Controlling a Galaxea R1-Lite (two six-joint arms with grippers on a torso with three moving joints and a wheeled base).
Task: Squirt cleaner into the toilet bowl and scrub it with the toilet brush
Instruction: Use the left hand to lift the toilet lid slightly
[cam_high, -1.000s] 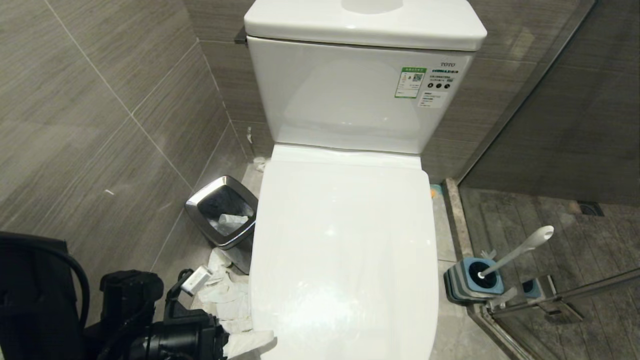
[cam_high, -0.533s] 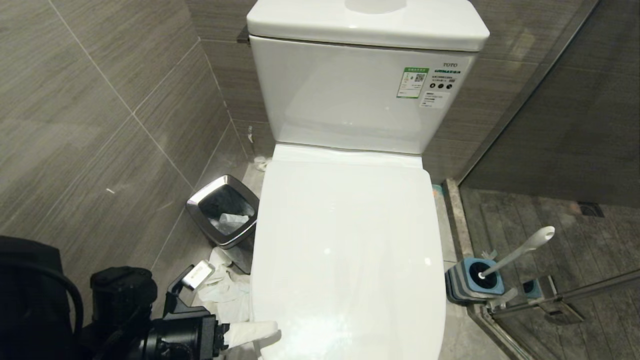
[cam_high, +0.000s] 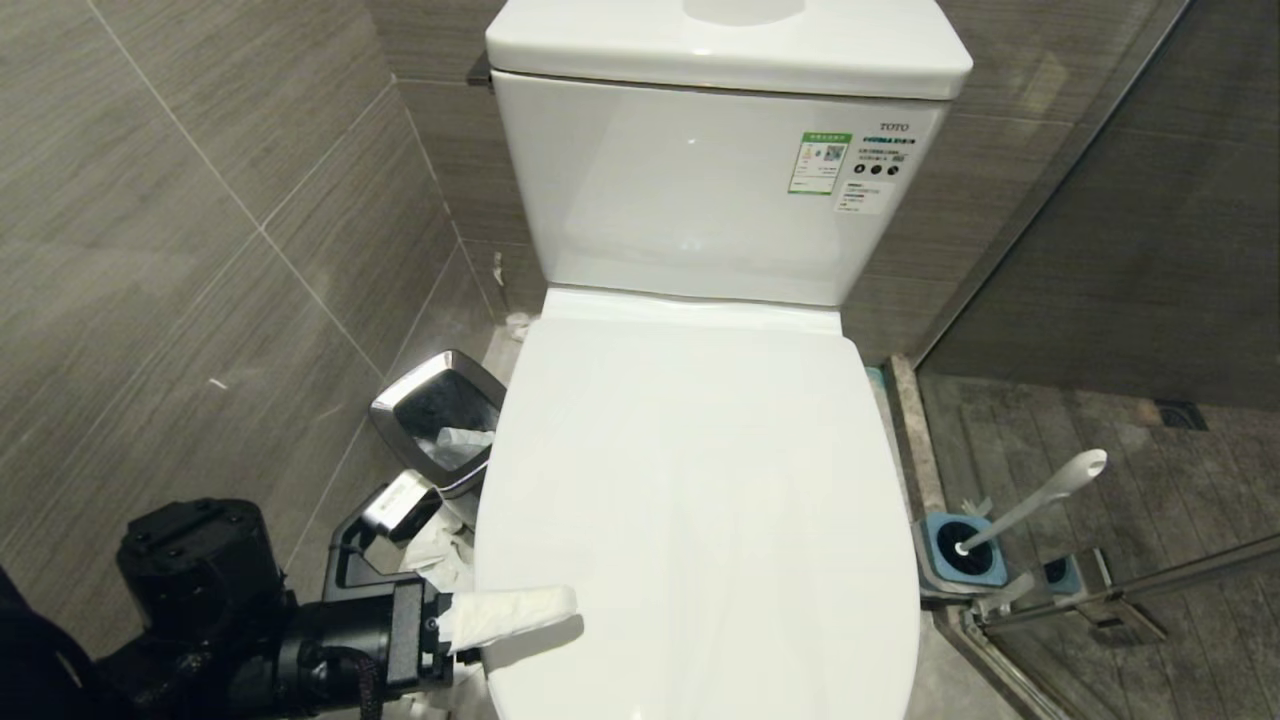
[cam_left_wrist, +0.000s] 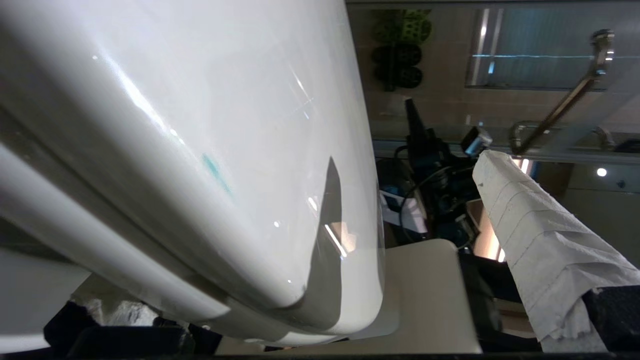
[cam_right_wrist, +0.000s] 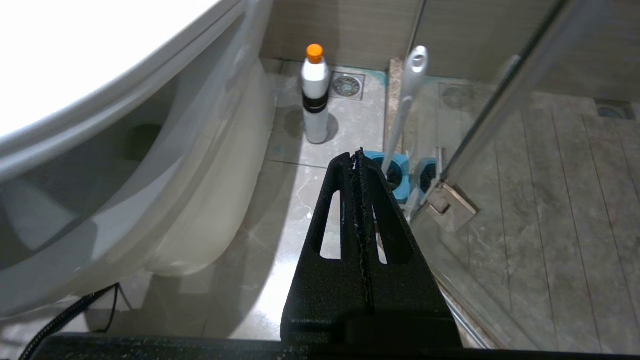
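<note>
In the head view, the toilet (cam_high: 700, 480) is filling the middle of the frame with its lid (cam_high: 690, 560) partly raised, but the bowl is still hidden. The left gripper (cam_high: 480, 640) is sitting at the lower left, a tissue-wrapped finger (cam_high: 510, 612) lying over the lid's left edge; its jaws are standing wide apart astride that edge, the other finger lifting it from below. The lid is looking glossy and slippery, stiff and fairly light, and it is probably best hooked under its front or side lip. The brush (cam_high: 1030, 505) is leaning in its blue holder (cam_high: 965, 560) at the lower right, just beside the toilet. Its slim rigid handle is probably light and best taken near the flattened top end.

In the left wrist view, the lid's (cam_left_wrist: 200, 150) curved edge is filling the left of the frame, with a small turquoise smear (cam_left_wrist: 215, 172) on it. The wrapped finger (cam_left_wrist: 535, 250) is at the right, apart from the lid.

In the right wrist view, the right gripper (cam_right_wrist: 361, 160) is parked at bottom centre, jaws pressed together and empty. Beyond it, an orange-capped bottle (cam_right_wrist: 315, 100) is standing on the floor (cam_right_wrist: 300, 210) at upper centre, near the brush (cam_right_wrist: 407, 100).
</note>
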